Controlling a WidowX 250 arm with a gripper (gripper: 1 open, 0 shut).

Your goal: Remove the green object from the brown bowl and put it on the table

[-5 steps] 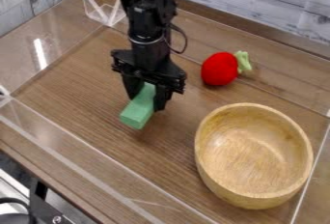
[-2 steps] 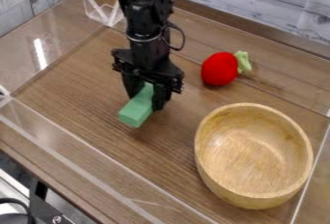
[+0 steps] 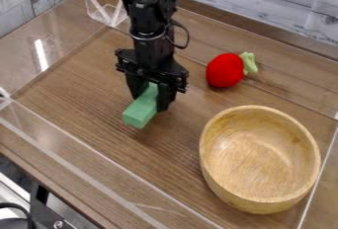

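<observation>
Pointing straight down from the black arm, the hand [image 3: 153,93] sits low over the table [image 3: 79,75], to the left of the brown bowl [image 3: 260,158] and well apart from it. Its dark fingers [image 3: 169,97] straddle the upper end of the green object [image 3: 142,109]; the jaws stand partly apart with the block between them, and they look closed on it, though the contact itself is hard to make out at this size.

That green object is outside the bowl. It lies left of the bowl's rim, tilted, with its upper end up between the fingers and its lower end down at the wood-grain surface; whether that lower end touches the table I cannot tell for sure. A clear stretch of tabletop separates it from the bowl.

Nothing shows inside the bowl but its own pale grain. It rests on the table at the lower right of the view, close to the clear acrylic wall [image 3: 53,139] that edges the near side.

Beyond the bowl, toward the far side of the table, a red strawberry toy [image 3: 227,69] with a green leaf lies on the surface, apart from the bowl and just right of the arm.
</observation>
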